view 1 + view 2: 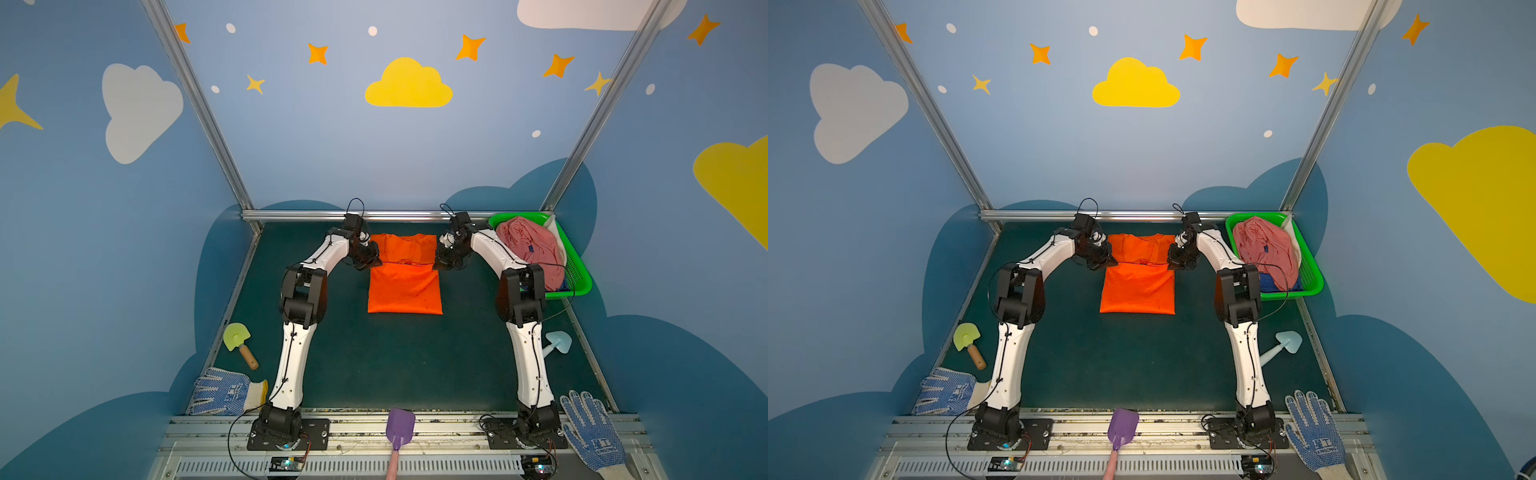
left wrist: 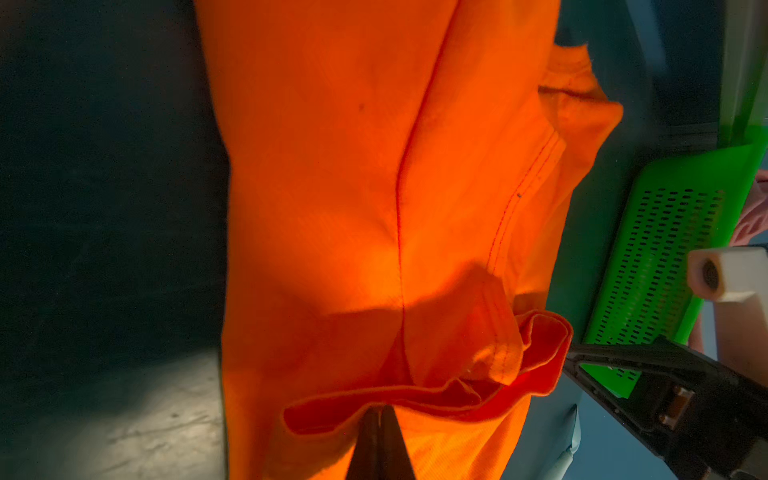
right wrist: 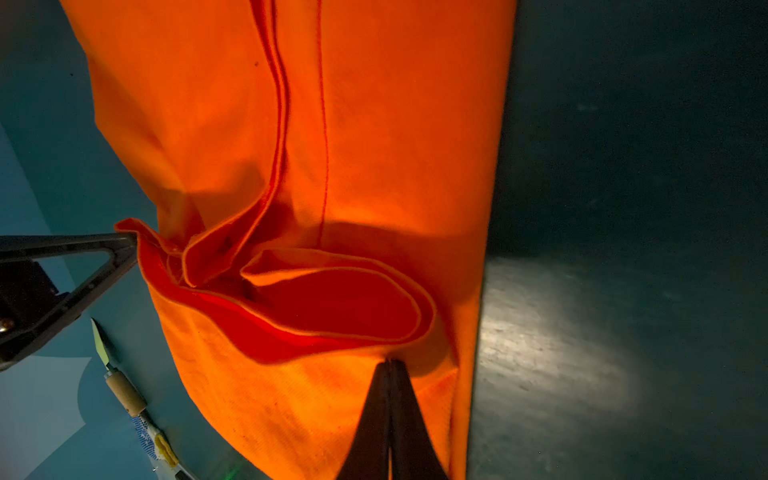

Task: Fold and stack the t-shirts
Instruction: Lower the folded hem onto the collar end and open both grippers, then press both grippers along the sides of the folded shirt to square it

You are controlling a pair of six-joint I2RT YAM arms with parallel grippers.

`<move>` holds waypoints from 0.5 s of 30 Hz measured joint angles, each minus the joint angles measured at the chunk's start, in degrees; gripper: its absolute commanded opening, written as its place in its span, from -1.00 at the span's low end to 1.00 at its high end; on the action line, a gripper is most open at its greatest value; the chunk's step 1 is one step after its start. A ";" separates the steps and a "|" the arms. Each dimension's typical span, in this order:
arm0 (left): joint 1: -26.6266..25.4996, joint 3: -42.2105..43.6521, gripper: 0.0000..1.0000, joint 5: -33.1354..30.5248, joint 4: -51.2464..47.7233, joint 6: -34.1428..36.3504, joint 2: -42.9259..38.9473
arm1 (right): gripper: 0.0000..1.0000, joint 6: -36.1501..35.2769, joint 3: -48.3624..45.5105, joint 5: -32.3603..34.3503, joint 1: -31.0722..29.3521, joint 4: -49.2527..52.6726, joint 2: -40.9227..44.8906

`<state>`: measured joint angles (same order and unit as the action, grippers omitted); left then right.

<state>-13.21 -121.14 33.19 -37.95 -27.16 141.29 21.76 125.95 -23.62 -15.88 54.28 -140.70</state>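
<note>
The bright orange t-shirt [image 1: 405, 286] lies mid-table in both top views, its sides folded in to a narrow rectangle. My left gripper [image 1: 374, 262] is shut on its left edge and my right gripper [image 1: 438, 264] on its right edge, holding a doubled cloth edge stretched across the shirt's middle. In the left wrist view the left gripper [image 2: 380, 409] pinches the orange fold [image 2: 415, 399]. In the right wrist view the right gripper [image 3: 388, 362] pinches the looped edge [image 3: 332, 299]. A pink t-shirt [image 1: 532, 247] is heaped in the basket over a dark blue t-shirt [image 1: 1273, 282].
The green mesh basket [image 1: 579, 286] stands at the back right, beside the right arm. Toy shovels lie left [image 1: 239, 340], right [image 1: 557, 343] and front centre [image 1: 400, 428]. Dotted work gloves [image 1: 224, 392] [image 1: 592, 432] lie at the front corners. A metal rail [image 1: 395, 215] bounds the back.
</note>
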 measured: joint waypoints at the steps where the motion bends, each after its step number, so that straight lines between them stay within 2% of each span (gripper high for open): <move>1: 0.20 -0.31 -0.90 0.09 0.00 -0.26 0.39 | -0.86 0.09 0.13 -0.09 0.31 0.02 -0.31; 4: 0.52 -0.50 -0.89 0.44 -0.09 -0.90 0.74 | -0.86 0.22 0.15 -0.31 1.05 0.15 -0.76; 8: 0.79 -1.75 -0.90 0.59 -0.85 -0.70 0.55 | -1.00 -0.07 0.15 -0.37 1.62 0.83 -0.74; 13: 1.18 2.21 -0.87 0.52 -1.18 0.11 -4.94 | -0.92 -1.20 -4.76 1.77 1.95 1.11 3.54; 15: 1.42 6.32 -0.78 0.20 -1.07 0.52 -9.77 | -0.84 -1.31 -9.60 2.23 1.97 0.46 7.87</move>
<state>-11.79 -114.83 33.39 -39.03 -26.63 131.52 20.45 116.36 -21.39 -13.91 54.74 -132.84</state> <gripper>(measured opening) 0.073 0.055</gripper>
